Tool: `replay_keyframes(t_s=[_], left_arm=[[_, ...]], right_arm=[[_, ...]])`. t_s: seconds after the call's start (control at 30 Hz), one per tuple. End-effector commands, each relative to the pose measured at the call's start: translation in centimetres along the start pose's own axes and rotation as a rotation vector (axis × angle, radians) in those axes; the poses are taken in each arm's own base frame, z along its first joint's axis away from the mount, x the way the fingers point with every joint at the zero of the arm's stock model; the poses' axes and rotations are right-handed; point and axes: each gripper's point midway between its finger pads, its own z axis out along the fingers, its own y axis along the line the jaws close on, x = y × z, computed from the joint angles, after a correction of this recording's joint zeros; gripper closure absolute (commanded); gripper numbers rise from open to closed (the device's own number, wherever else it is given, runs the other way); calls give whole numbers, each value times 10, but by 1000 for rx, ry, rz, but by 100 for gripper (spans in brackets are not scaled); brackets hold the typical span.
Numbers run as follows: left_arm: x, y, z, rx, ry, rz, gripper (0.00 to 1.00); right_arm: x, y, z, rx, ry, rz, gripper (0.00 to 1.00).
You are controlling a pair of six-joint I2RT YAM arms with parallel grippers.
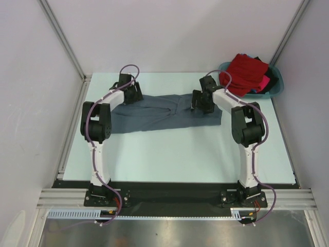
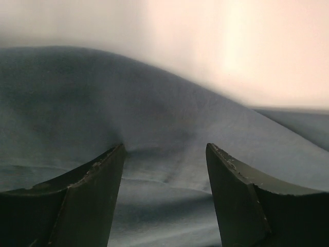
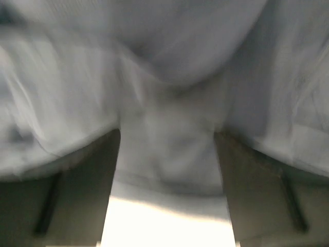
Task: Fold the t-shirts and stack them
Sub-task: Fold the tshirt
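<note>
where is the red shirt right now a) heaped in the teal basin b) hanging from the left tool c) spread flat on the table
a: the red shirt lies heaped in the basin at the far right corner, while only the grey shirt is on the table.

Bright, even light above; faint shadows on the counter (image 1: 180, 154). Glare washes out the left wrist view's top; blur smears the grey shirt (image 3: 164, 77) in the right.

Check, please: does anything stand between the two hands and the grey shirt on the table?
Nothing visible does. The left hand and the right hand are at the grey shirt, its cloth directly between their open fingers.
</note>
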Motion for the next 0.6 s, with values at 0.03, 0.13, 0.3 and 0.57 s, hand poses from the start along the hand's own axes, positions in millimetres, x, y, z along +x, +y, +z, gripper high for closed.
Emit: replay_keyframes(t_s=[0.03,0.13,0.3,0.57], left_arm=[[30,11,-10,-56,89,12,29],[44,14,-15,-83,162,8,30],[53,6,-35,-121,180,45,32],[100,24,-75,-206,214,-1,32]], right_arm=[[-9,2,9,15,-13,2,20],[-14,1,16,25,-5,3,19],[-18,7,26,21,24,-25,17],[-25,27,54,-41,81,-84,15]])
